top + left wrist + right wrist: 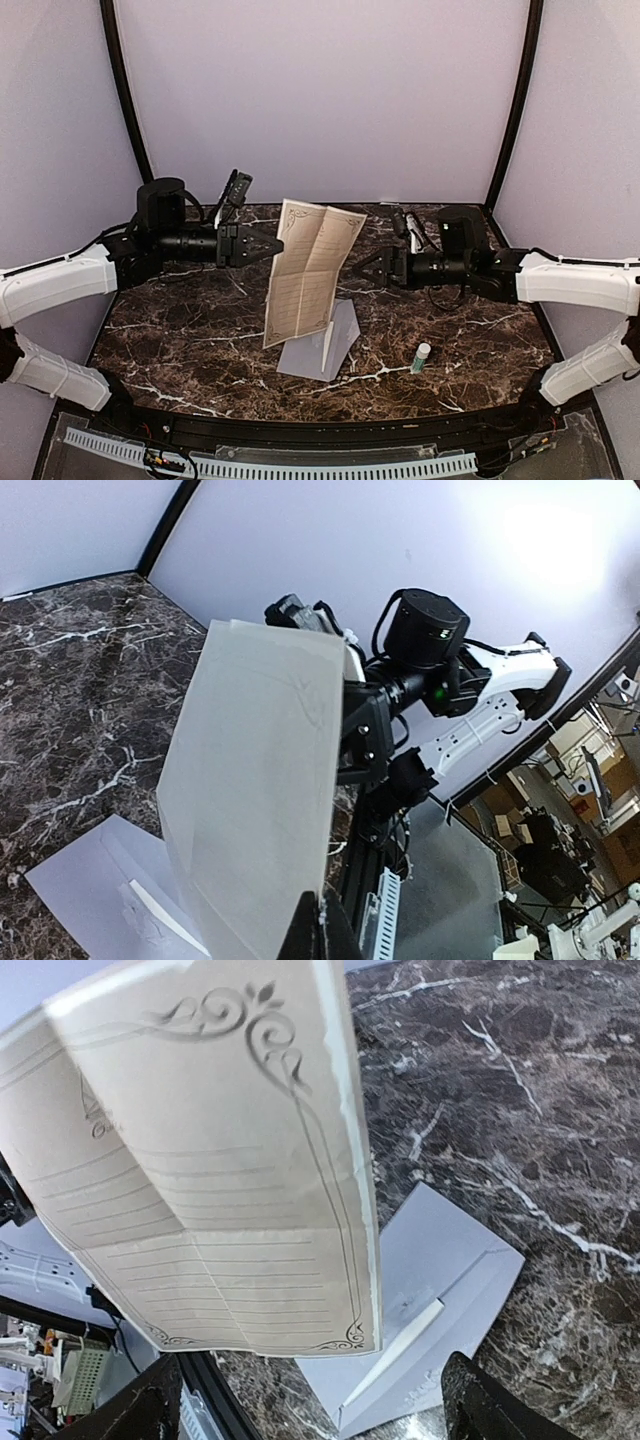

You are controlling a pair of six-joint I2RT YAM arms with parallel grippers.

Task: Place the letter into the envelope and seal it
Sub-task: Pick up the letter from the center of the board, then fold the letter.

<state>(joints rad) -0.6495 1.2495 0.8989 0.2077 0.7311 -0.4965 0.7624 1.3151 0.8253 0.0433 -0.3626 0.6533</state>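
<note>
Letter (305,270) hangs open in the air above the envelope (340,350), its side edge pinched tight in the left gripper (278,243), while the right gripper (362,268) sits just beside the other edge with jaws wide apart. I think folding is the step now, so next the right gripper must catch that free edge. The letter's long side runs up and down, top tipped a bit right.

White shells are covering the left arm (60,285) and right arm (575,280), turning black behind the left gripper (275,243) and right gripper (362,270) (cables are trailing there).
</note>
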